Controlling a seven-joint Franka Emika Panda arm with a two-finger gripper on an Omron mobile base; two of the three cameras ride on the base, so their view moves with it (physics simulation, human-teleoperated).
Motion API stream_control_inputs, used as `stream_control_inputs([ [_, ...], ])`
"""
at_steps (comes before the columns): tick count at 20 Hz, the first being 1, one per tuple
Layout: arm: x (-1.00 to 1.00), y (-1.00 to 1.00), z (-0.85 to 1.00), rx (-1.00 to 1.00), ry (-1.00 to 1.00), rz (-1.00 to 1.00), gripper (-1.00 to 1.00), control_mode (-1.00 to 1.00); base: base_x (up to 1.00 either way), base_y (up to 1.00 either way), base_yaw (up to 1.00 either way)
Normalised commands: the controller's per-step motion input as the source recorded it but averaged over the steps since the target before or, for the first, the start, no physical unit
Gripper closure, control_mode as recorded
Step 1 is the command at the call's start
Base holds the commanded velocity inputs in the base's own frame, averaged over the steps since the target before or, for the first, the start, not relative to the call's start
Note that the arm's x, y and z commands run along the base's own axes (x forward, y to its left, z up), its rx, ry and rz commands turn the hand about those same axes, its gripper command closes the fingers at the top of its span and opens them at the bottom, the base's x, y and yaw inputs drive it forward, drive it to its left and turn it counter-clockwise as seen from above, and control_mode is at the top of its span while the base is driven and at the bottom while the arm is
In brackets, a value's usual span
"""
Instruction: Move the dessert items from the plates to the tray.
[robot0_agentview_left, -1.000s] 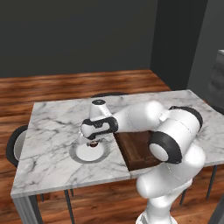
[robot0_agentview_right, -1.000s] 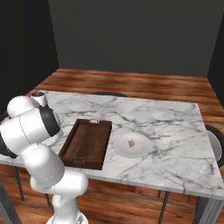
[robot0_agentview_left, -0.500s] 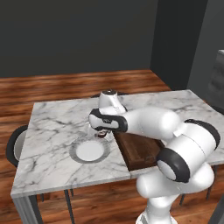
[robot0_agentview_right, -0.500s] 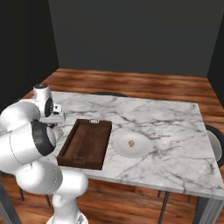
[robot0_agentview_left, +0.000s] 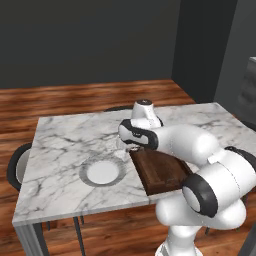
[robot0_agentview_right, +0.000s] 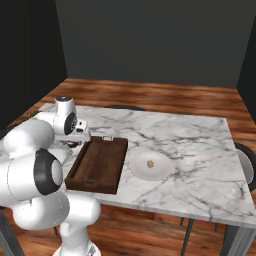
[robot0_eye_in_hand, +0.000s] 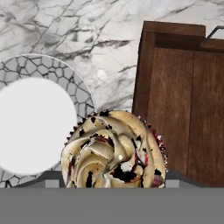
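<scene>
My gripper (robot0_agentview_left: 125, 150) is shut on the cupcake (robot0_eye_in_hand: 113, 151), a dark red-brown one with pale speckled topping, held above the marble between an empty plate (robot0_eye_in_hand: 35, 127) and the tray's (robot0_eye_in_hand: 183, 96) near rim. The cupcake hides the fingertips in the hand view. In the left base view the empty plate (robot0_agentview_left: 102, 172) lies left of the dark wooden tray (robot0_agentview_left: 160, 172), which holds nothing. From the right base view the gripper (robot0_agentview_right: 74, 144) hangs at the tray's (robot0_agentview_right: 100, 165) left edge. A second plate (robot0_agentview_right: 167, 172) to the tray's right carries the small tan cookie (robot0_agentview_right: 149, 164).
The marble table (robot0_agentview_left: 60, 135) has its front edge close to the plates and tray. A dark chair (robot0_agentview_left: 15, 165) stands at the table's left end, another chair (robot0_agentview_right: 246, 162) at the right end. Wooden floor surrounds the table.
The hand has lifted the cupcake off the left plate and carried it right toward the tray. That plate is now bare.
</scene>
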Motion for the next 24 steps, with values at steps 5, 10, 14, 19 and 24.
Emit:
stream_control_inputs([
  [5, 0.11, -0.85, 0.00, 0.00, 0.03, -0.07, 1.00, -1.00, 0.00, 0.00, 0.00],
  [10, 0.16, -0.69, 0.00, 0.00, 0.03, -0.04, 1.00, -1.00, 0.00, 0.00, 0.00],
  [14, 0.30, -0.29, 0.01, 0.00, 0.08, 0.00, 1.00, -1.00, 0.00, 0.00, 0.00],
  [19, 0.24, -0.08, 0.00, 0.00, 0.09, 0.00, 1.00, -1.00, 0.00, 0.00, 0.00],
  [24, 0.26, 0.00, -0.04, 0.00, 0.08, 0.00, 1.00, -1.00, 0.00, 0.00, 0.00],
])
